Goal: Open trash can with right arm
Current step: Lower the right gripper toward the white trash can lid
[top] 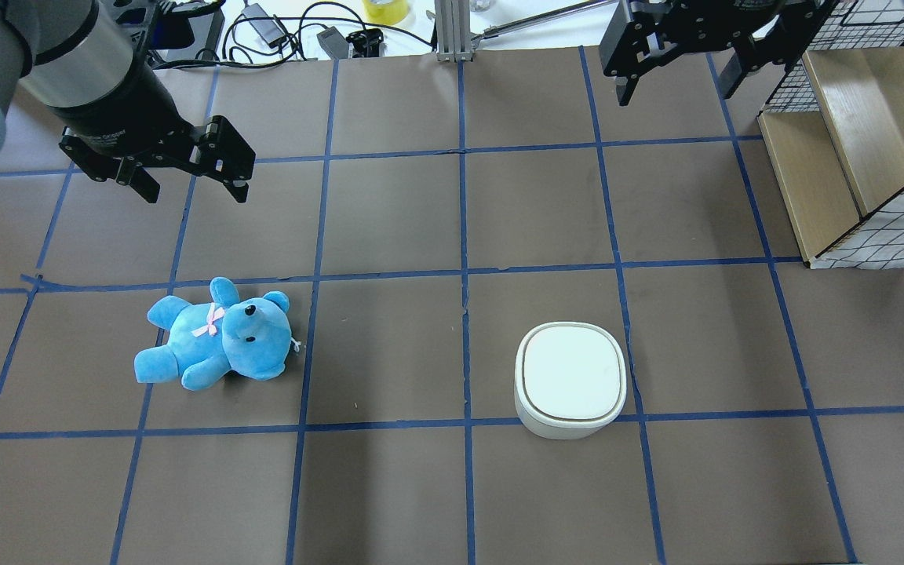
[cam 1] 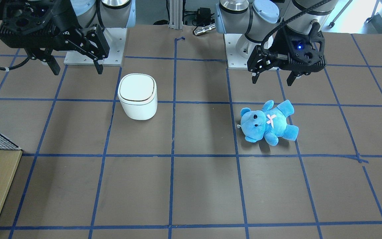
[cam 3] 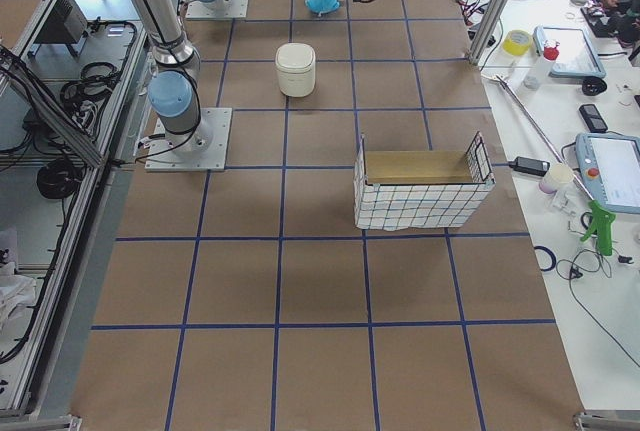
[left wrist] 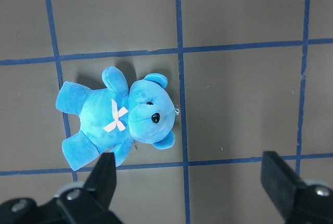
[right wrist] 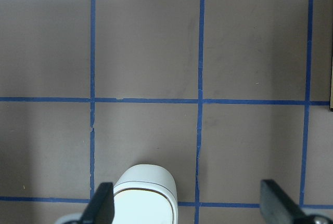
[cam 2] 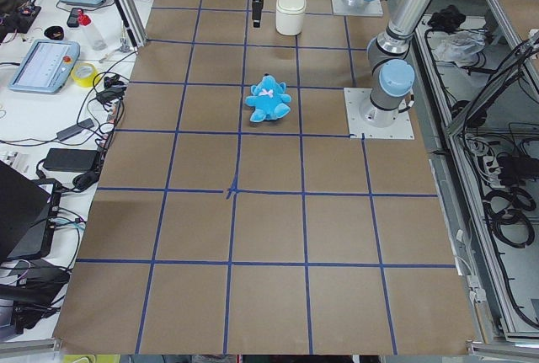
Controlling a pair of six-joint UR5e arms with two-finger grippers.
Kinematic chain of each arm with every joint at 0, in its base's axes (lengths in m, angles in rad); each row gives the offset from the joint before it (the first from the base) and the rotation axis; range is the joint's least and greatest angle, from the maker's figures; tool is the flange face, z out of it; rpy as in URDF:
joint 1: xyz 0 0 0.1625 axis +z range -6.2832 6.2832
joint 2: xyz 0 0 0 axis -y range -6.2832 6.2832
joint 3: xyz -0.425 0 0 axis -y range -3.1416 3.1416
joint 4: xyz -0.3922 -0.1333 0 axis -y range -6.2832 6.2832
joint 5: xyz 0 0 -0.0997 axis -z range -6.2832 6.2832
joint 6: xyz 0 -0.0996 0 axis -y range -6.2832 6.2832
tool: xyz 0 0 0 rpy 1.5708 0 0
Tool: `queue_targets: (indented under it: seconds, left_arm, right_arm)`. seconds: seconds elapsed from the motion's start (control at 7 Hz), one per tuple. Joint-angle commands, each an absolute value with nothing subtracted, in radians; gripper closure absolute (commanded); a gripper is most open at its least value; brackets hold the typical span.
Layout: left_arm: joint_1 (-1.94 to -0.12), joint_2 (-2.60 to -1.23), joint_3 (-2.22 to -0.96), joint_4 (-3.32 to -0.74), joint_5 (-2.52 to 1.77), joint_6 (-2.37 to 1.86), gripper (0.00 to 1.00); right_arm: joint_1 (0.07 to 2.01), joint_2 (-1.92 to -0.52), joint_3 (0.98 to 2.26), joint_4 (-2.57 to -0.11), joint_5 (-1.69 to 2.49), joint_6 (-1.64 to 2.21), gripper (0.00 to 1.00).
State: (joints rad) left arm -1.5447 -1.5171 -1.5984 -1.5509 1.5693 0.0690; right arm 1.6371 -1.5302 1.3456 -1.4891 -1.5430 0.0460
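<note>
Table (top: 389,220): brown top, cut into squares by blue tape lines (top: 464,235).
Room: black cables (top: 279,23) lie past the far edge.
Left gripper (top: 195,188): one, up in the air over the left side, jaws wide apart, holding nothing.
Teddy bear (top: 216,337): one, blue, lying on its back in the left half.
Trash can (top: 570,377): one, white, standing in the right half, nearer the robot's edge. Its lid is down, so the inside is hidden.
Right gripper (top: 676,90): one, up in the air, not touching the trash can, jaws wide apart, holding nothing.
Wire basket (top: 883,231): one, at the right edge, with wood boards inside.
</note>
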Motion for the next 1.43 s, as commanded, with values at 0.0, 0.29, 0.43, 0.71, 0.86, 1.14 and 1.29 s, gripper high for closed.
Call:
queue_targets:
  seconds: [0.0, 0.29, 0.43, 0.71, 0.86, 1.14, 1.29]
  left_arm:
    - [-1.545, -1.517, -1.598, -1.551, 1.569, 0.069, 0.00]
    - [-1.545, -1.517, -1.598, -1.551, 1.569, 0.069, 0.00]
    - [-1.545, -1.517, -1.598, -1.551, 1.569, 0.069, 0.00]
    - [-1.545, -1.517, -1.598, -1.551, 1.569, 0.069, 0.00]
    - [-1.545, -1.517, -1.598, -1.551, 1.569, 0.069, 0.00]
    - [-1.545, -1.517, -1.598, -1.551, 1.569, 0.069, 0.00]
    - [-1.545, -1.517, -1.598, -1.551, 1.569, 0.069, 0.00]
  right_arm:
    - [1.637, -1.529, 1.345, -1.485, -1.543, 0.048, 0.00]
    - [1.637, -1.531, 1.347, -1.476, -1.546, 0.048, 0.00]
    - [1.637, -1.531, 1.347, -1.476, -1.548, 0.048, 0.00]
    - [1.637, -1.529, 1.347, -1.479, -1.549, 0.048, 0.16]
    - [1.637, -1.529, 1.347, -1.474, -1.552, 0.048, 0.34]
    - [1.643, -1.534, 1.347, -1.369, -1.537, 0.048, 1.00]
    - [1.657, -1.534, 1.365, -1.333, -1.534, 0.063, 1.00]
